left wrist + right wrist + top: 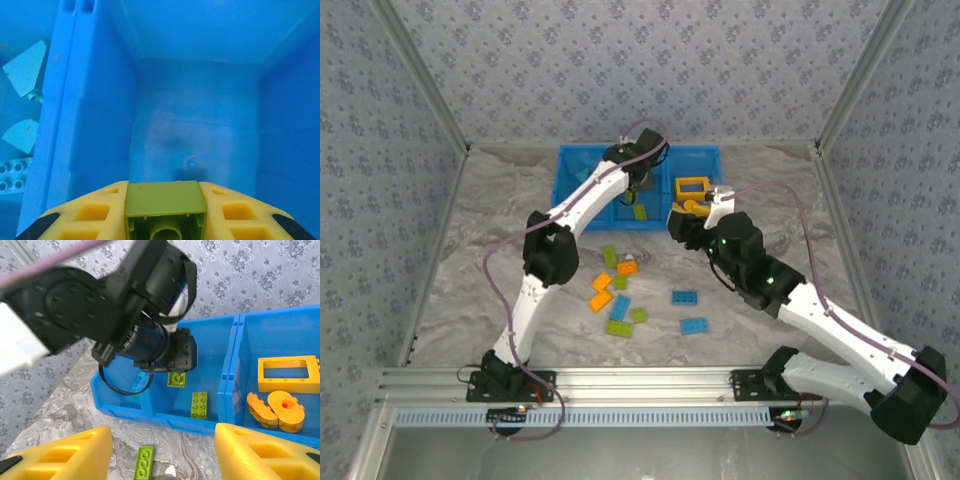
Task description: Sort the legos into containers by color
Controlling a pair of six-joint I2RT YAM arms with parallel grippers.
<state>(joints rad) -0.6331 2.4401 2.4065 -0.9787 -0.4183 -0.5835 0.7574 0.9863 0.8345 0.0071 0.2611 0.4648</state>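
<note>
So the left gripper (pixel 165 222) is pinching a lime brick (pixel 165 199) over the middle compartment (pixel 200 125), right gripper (pixel 162 452) gaping wide at its 4 o'clock.

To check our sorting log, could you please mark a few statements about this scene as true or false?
1. The left jaws grip a lime green brick above the middle compartment. True.
2. The orange frame lies on the table. False: it lies in the right compartment, beside rounded orange pieces.
3. The right jaws stand open, holding nothing. True.
4. Orange bricks lie in the left compartment. False: it holds teal pieces.
5. No bricks lie on the table. False: green, orange and blue bricks lie there.
</note>
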